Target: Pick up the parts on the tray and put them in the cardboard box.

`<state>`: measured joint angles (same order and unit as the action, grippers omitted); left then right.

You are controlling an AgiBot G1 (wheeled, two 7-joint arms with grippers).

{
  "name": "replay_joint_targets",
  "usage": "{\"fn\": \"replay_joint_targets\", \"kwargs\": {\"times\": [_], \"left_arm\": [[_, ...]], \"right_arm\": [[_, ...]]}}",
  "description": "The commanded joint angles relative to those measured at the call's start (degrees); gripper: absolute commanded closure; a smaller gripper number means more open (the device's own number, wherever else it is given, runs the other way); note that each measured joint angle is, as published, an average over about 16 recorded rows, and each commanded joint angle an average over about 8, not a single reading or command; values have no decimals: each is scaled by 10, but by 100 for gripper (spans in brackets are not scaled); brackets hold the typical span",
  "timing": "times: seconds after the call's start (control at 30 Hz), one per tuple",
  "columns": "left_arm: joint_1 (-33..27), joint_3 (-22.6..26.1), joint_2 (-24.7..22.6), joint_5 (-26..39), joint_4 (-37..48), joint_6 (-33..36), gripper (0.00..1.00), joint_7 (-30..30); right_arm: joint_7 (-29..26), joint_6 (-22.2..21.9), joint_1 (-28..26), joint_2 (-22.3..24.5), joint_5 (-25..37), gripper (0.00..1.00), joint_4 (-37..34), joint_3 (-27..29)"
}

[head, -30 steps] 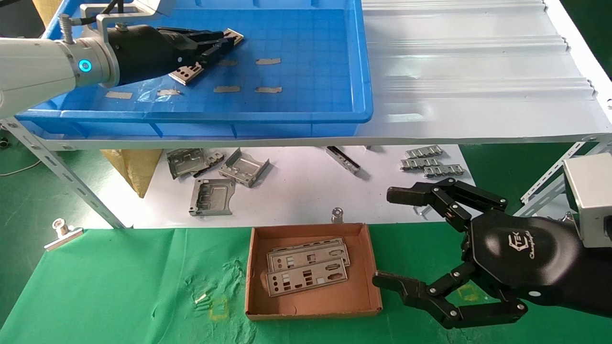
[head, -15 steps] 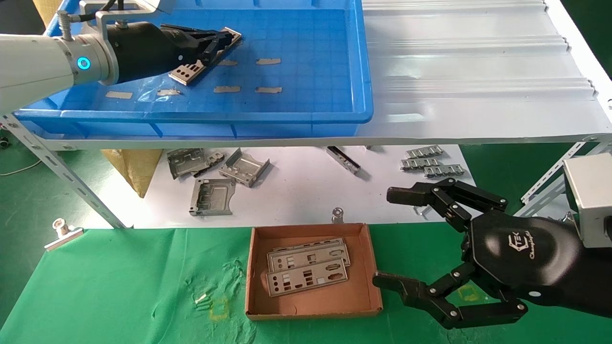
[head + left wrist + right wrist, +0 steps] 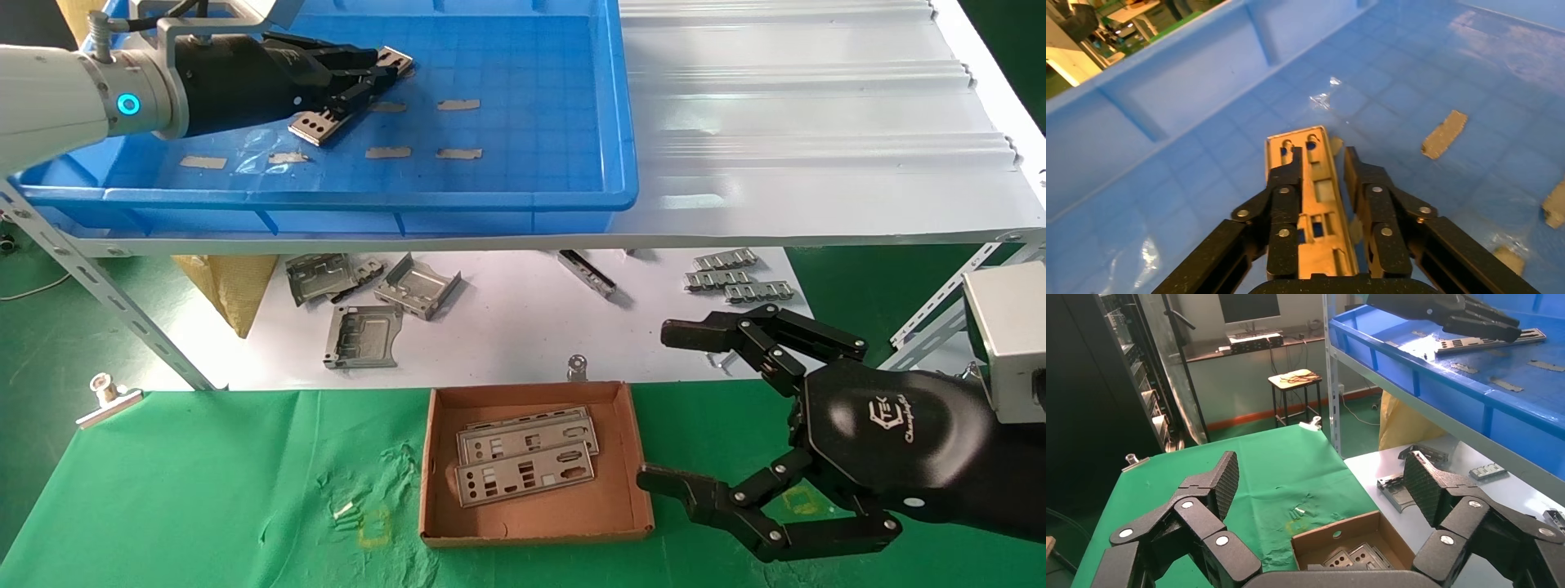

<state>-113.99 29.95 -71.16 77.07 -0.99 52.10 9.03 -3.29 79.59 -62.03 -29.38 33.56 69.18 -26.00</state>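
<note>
A silver punched part (image 3: 319, 122) lies at a slant on the floor of the blue tray (image 3: 490, 200), on the upper shelf at the left. My left gripper (image 3: 384, 69) is low over its far end. In the left wrist view the part (image 3: 1315, 184) runs between the narrowly open fingers (image 3: 1283, 184); one finger overlaps it and blue floor shows beside the other. The cardboard box (image 3: 531, 510) sits on the green cloth at the front, holding three such parts (image 3: 523, 461). My right gripper (image 3: 658, 406) hovers wide open to the right of the box, empty.
Beige tape scraps (image 3: 458, 104) dot the tray floor. Bent grey brackets (image 3: 384, 294) and ridged clips (image 3: 727, 278) lie on the white lower shelf behind the box. A slanted shelf strut (image 3: 106, 302) stands at the left, with a binder clip (image 3: 106, 396) near it.
My left arm has drawn slightly back and left while its fingertips stay at the part's far end. The part has not shifted. The right arm is still.
</note>
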Motion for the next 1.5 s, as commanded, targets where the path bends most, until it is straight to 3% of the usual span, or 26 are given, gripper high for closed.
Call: {"fn": "replay_joint_targets", "kwargs": {"times": [0.03,0.4,0.43,0.5,0.67,0.73,1.5], "left_arm": [[-1,0,0,0,1,-2,0,2],[0,-4,-2,-6,9,-10,0,2],[0,-4,-2,-6,10,-12,3,0],[0,-6,-2,-8,13,-16,23,-5],[2,-9,-4,-13,19,-28,85,-19],[2,-9,-5,-14,21,-31,99,-24],[6,-4,-5,-6,13,-24,100,-45]], "right_arm": [[0,0,0,0,0,0,0,0],[0,0,0,0,0,0,0,0],[0,0,0,0,0,0,0,0],[0,0,0,0,0,0,0,0],[0,0,0,0,0,0,0,0],[0,0,0,0,0,0,0,0],[0,0,0,0,0,0,0,0]]}}
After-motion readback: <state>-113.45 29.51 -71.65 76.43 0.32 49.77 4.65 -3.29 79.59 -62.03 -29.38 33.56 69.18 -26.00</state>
